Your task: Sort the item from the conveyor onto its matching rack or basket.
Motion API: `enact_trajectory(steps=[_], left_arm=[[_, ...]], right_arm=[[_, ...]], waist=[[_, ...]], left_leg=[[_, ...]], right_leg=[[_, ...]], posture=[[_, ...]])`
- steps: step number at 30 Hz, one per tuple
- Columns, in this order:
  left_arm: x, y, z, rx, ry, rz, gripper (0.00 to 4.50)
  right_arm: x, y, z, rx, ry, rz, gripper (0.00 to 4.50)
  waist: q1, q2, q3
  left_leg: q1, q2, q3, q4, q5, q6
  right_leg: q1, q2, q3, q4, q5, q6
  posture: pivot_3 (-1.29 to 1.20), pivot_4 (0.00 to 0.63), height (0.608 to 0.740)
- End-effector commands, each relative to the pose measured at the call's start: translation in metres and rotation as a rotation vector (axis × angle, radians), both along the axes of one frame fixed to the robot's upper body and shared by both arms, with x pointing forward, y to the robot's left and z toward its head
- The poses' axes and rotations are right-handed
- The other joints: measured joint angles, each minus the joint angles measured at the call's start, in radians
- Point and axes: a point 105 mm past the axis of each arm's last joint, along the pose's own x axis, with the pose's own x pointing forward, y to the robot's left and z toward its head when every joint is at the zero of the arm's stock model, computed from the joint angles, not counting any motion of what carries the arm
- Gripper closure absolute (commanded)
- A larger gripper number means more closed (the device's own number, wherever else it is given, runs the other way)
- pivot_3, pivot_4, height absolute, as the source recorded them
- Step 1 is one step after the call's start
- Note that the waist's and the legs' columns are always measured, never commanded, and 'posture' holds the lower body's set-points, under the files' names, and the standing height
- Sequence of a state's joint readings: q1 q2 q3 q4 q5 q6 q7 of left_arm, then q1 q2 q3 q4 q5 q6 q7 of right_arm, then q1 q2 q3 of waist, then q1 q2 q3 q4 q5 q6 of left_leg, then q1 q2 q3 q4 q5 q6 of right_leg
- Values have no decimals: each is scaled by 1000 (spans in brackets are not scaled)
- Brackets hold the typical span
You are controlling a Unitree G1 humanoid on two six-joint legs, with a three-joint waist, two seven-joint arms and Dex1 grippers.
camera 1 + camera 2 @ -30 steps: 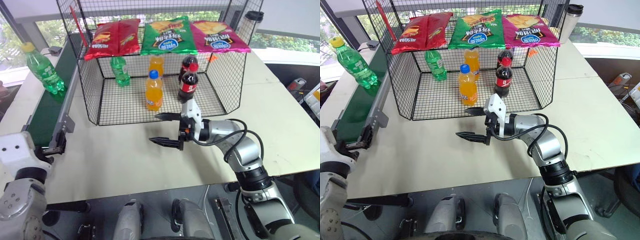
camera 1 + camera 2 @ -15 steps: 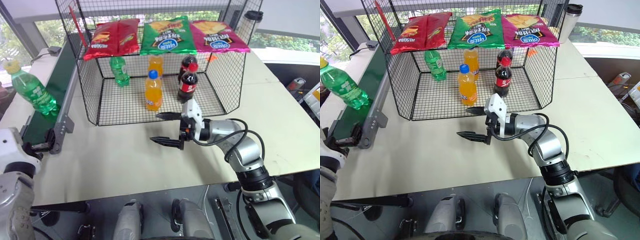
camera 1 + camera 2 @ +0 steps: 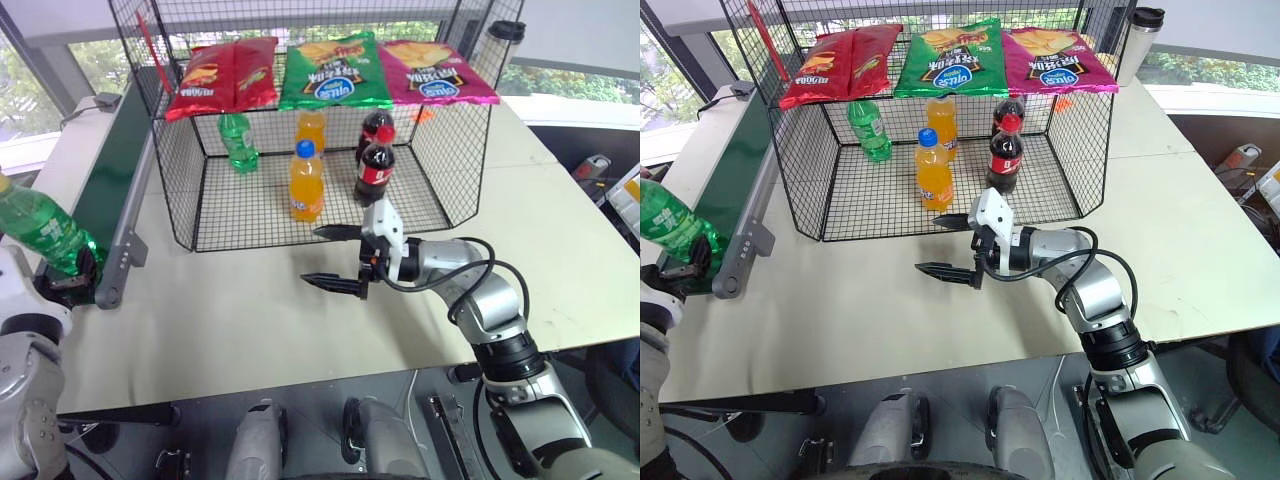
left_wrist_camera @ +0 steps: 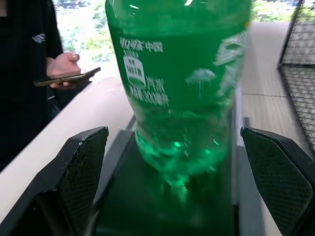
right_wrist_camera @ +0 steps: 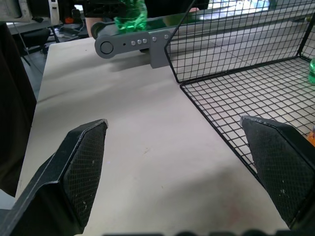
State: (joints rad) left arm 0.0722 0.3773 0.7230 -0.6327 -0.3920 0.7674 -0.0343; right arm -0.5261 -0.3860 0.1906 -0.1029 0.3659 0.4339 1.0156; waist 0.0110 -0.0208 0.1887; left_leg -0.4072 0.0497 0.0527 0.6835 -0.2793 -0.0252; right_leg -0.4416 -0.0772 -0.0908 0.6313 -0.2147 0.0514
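Left wrist view puts the soda bottle (image 4: pixel 179 93) on the conveyor (image 4: pixel 167 216) end, between my left gripper (image 4: pixel 182 172) fingers, spread wide, holding nothing. Right gripper (image 3: pixel 335 257) hangs open, empty, before the cage (image 3: pixel 180 190). I judge the bottle light, slick, crushable; grip mid-body on the label
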Motion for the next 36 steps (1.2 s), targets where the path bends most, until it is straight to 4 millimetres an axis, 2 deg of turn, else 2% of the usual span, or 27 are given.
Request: enact_trajectory(steps=[1,5,8,10,11,15,19,23,25,30,36], left_arm=[[1,2,11,53,-34,22,24],[4,0,8,52,-25,9,24],[7,-4,7,61,-30,-10,772],[8,-8,8,57,-44,-32,1560],[8,-10,9,55,-53,-41,1649],[7,-15,21,57,-98,-57,1649],[3,-19,48,102,-185,-68,1649],[7,-37,72,134,-238,-172,1649],[13,-55,78,144,-230,-271,1649],[27,-102,75,141,-186,-494,1649],[49,-127,68,163,-157,-569,1649]], right_arm=[[1,0,10,7,-44,3,0],[2,-1,11,5,-44,0,0],[3,-1,9,1,-44,-2,0],[3,-1,9,0,-44,-4,0],[3,-1,8,-2,-43,-5,0],[4,-3,4,-7,-41,-9,0],[4,-5,1,-13,-39,-11,0],[6,-7,0,-27,-40,-19,0],[8,-9,0,-32,-43,-31,0],[15,-14,-7,-94,-60,-91,0],[29,-23,-23,-185,-70,-207,0]], waist=[[0,0,0],[1,0,0],[1,0,0],[2,0,0],[2,0,0],[3,0,0],[1,0,0],[1,0,0],[1,0,0],[1,0,0],[0,0,0]], left_leg=[[0,0,0,0,0,0],[0,0,0,0,0,0],[0,0,0,0,0,0],[0,0,0,0,0,0],[0,0,0,0,0,0],[0,0,0,0,0,0],[0,0,0,0,0,0],[-1,0,0,0,0,0],[-1,0,0,0,0,0],[-1,0,0,0,0,0],[-1,0,0,0,0,0]], right_leg=[[0,0,0,0,0,0],[0,0,0,0,0,0],[0,0,0,0,0,0],[0,0,0,0,0,0],[0,0,0,0,0,0],[0,0,0,0,0,0],[0,0,0,0,0,0],[0,0,0,0,0,1],[0,0,0,0,0,0],[0,0,0,-1,0,1],[0,0,0,0,0,1]], posture=[[0,150,740],[0,150,740],[0,150,740],[0,150,740],[0,150,740],[0,150,740],[0,150,740],[0,150,740],[0,150,740],[0,150,740],[0,150,740]])
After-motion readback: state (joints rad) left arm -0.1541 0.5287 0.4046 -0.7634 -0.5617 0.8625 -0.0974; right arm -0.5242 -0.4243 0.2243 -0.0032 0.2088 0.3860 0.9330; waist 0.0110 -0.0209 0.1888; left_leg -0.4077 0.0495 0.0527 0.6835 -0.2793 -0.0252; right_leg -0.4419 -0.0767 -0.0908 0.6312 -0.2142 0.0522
